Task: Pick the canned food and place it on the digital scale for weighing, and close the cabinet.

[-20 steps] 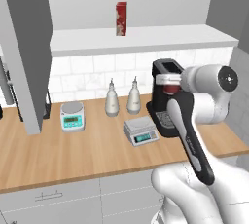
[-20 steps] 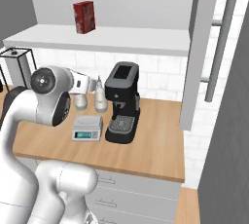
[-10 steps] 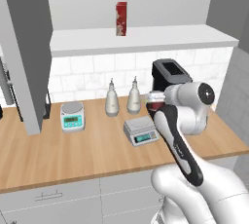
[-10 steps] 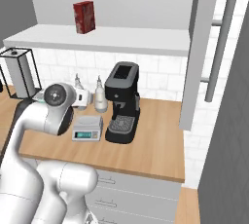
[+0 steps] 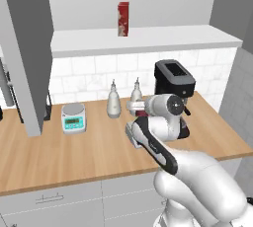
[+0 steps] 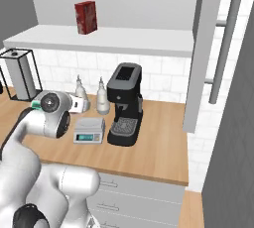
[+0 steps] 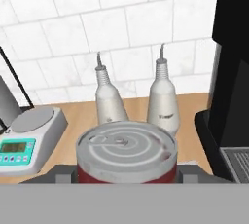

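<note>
Holding the can [image 7: 125,152] between its part-open jaws, the end effector [image 7: 125,173] hangs above the wooden surface [image 5: 74,154].
The can sits gripped at the hand, near two white bottles [image 7: 163,96] and beside the black coffee machine [image 6: 125,104]. The rectangular scale [image 6: 90,130] lies below, probably just under the hand, though the arm hides it in the left view. A cabinet door [image 6: 211,48] stands open.
</note>
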{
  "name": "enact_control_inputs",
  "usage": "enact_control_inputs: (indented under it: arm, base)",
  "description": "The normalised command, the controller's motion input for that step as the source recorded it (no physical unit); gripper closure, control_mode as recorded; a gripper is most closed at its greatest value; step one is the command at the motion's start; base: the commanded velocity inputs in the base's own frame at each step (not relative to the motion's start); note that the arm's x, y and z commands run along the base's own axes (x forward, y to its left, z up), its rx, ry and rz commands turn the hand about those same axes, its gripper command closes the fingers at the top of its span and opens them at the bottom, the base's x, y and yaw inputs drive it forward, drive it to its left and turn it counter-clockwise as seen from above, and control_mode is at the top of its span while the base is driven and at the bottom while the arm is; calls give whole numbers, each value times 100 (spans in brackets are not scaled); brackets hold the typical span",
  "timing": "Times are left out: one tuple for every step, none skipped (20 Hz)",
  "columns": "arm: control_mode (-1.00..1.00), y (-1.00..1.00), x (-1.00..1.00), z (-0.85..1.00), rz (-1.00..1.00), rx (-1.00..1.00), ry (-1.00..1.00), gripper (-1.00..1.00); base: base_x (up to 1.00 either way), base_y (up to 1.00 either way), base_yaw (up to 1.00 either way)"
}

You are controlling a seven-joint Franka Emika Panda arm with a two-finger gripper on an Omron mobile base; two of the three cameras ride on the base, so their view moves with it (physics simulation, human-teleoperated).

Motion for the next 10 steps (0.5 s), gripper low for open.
enact_control_inputs:
  arm:
    - [-100, 31, 57, -36, -15, -9, 14, 100]
    - [-100, 18, 42, -32, -15, -5, 11, 100]
    - [-100, 7, 34, -24, -14, -5, 8, 100]
    - [-100, 1, 15, -18, -14, -4, 4, 100]
    - [-100, 0, 13, -19, -15, -3, 3, 100]
    - [-100, 0, 9, -24, -15, -5, 0, 100]
    - [-100, 0, 11, -29, -15, -8, 0, 100]
    - [-100, 0, 4, -25, -13, -7, 0, 100]
    - [-100, 0, 4, -27, -13, -6, 0, 100]
    - [-100, 0, 0, -17, -10, -2, 0, 100]
  base:
    - [0, 0, 0]
    - [0, 0, 0]
    - [0, 0, 0]
    - [0, 0, 0]
    - [0, 0, 0]
    - [0, 0, 0]
    - [0, 0, 0]
    - [0, 0, 0]
    - [0, 0, 0]
    - [0, 0, 0]
